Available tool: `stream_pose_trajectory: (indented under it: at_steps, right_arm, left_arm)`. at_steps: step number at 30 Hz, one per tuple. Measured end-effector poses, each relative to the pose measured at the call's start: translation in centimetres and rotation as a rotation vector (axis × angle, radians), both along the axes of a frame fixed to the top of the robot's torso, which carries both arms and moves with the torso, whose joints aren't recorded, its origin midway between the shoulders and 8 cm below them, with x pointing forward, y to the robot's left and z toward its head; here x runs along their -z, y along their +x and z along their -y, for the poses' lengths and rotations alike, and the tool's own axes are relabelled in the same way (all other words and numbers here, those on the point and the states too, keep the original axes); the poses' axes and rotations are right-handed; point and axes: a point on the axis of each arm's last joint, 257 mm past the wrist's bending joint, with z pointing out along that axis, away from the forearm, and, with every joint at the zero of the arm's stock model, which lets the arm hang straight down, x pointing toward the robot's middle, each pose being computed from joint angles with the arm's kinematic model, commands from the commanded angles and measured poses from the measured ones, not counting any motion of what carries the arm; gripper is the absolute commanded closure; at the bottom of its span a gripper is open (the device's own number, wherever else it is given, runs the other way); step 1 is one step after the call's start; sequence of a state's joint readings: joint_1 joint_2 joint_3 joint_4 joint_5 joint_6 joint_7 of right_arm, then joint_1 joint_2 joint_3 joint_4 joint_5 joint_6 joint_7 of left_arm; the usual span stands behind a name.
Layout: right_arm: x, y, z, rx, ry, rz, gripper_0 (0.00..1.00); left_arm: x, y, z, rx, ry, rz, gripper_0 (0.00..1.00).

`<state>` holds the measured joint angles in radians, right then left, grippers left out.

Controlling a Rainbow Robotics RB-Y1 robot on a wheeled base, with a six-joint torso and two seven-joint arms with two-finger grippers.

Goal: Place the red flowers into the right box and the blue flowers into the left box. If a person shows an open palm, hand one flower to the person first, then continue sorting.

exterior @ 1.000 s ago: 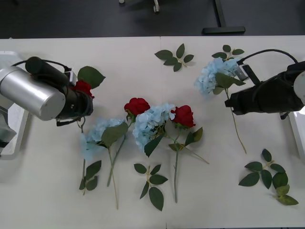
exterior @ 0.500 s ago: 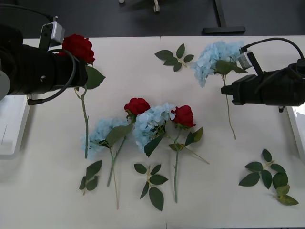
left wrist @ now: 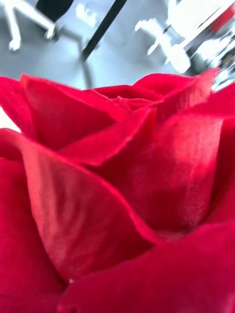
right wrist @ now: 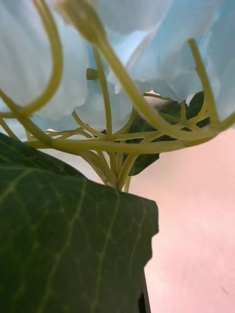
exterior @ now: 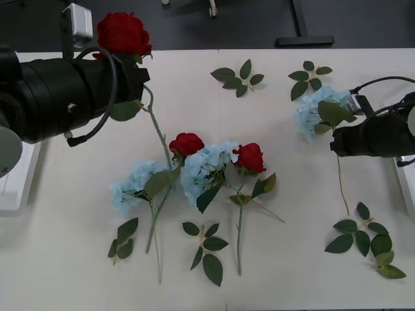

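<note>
My left gripper (exterior: 137,83) is shut on the stem of a red flower (exterior: 123,32), held up over the table's far left; its petals (left wrist: 117,195) crowd the left wrist view. The stem hangs down toward the middle pile. At the right, my right gripper (exterior: 334,144) is shut on a blue flower (exterior: 318,109) just under its head, seen close in the right wrist view as pale petals (right wrist: 132,54). Two red flowers (exterior: 186,143) (exterior: 249,157) and two blue flowers (exterior: 206,166) (exterior: 131,184) lie mid-table. The left box (exterior: 16,184) and the right box (exterior: 408,188) show at the table's edges.
Loose green leaf sprigs lie at the back (exterior: 237,77) (exterior: 310,70), at the front right (exterior: 364,237), at the front middle (exterior: 204,249) and at the front left (exterior: 123,237). Beyond the table's far edge is a dark floor with furniture legs (exterior: 303,40).
The left arm has raised the red flower off the table and carried it right. The right arm has moved right and nearer with the blue flower.
</note>
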<state>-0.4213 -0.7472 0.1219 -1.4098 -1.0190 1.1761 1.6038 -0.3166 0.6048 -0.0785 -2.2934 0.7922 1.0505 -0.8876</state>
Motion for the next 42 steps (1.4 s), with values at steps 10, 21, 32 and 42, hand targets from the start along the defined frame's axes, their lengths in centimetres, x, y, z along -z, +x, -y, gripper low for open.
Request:
stream_pose_trajectory:
  at_steps: [10,21,32,42]
  right_arm:
    - [1.1,-0.1,1.9,0.077,-0.056,-0.028,0.80]
    - [0.7,-0.3,3.5,0.084,-0.089,-0.029,0.13]
    - [-3.6,-2.1,1.6,-0.156,0.025,0.001,0.08]
    - [-11.1,-2.5,-5.3,-0.402,0.233,0.132,0.08]
  left_arm:
    - [-2.3,-1.2,8.5,0.095,-0.157,0.114,1.00]
    - [-5.5,2.0,14.1,0.132,-0.383,0.178,1.00]
    - [-6.6,3.5,16.0,0.130,-0.448,0.189,1.00]
    - [-6.8,3.1,16.6,0.142,-0.467,0.188,1.00]
